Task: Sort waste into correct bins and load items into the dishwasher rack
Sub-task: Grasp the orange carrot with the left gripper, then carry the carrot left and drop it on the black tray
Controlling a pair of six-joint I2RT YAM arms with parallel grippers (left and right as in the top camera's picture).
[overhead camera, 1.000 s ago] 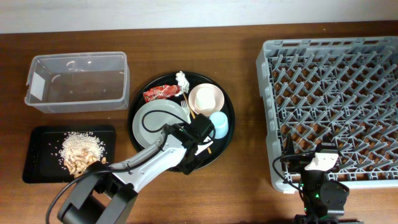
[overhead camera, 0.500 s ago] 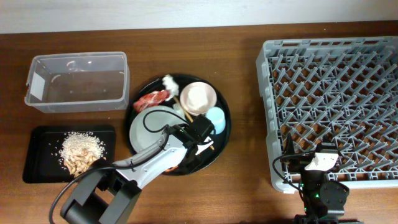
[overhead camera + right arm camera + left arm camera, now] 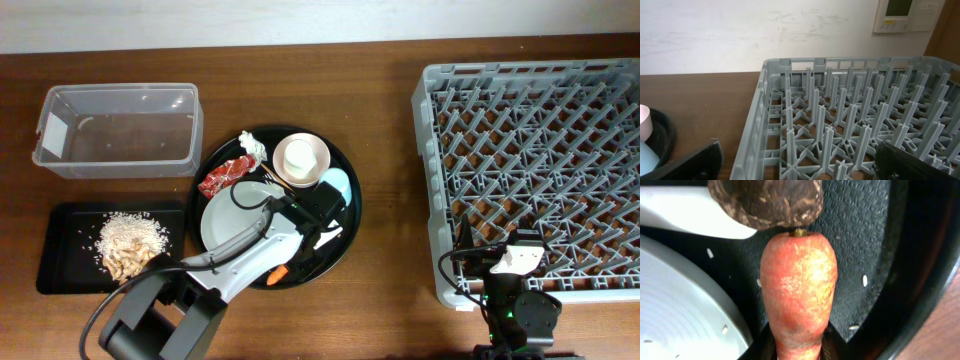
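1. A brown wood worktop [image 3: 390, 90] under a pale wall [image 3: 715, 35]. The top looks smooth and, by that look, would give loose things little hold.
2. The rack [image 3: 428, 200] stands at right with nothing loaded. The right claw [image 3: 796, 147] hangs at its near edge, spread wide and empty.
3. The round tray [image 3: 345, 235] lies loose on the worktop. A claw pressing or dragging on it could slide it, dishes and all.
4. At left are the tub [image 3: 190, 130] and the black tray [image 3: 60, 250], which holds scraps [image 3: 128, 245]. Judging by those, a carrot dropped in the tub would be a mis-sort.
5. The left claw [image 3: 797, 350] is clenched on the carrot [image 3: 799, 285] around its middle, beside the plate [image 3: 225, 215]. A middle grip may still let it swing or slip.
6. The lump [image 3: 765, 202] touches the stalk, so a lift could roll it.
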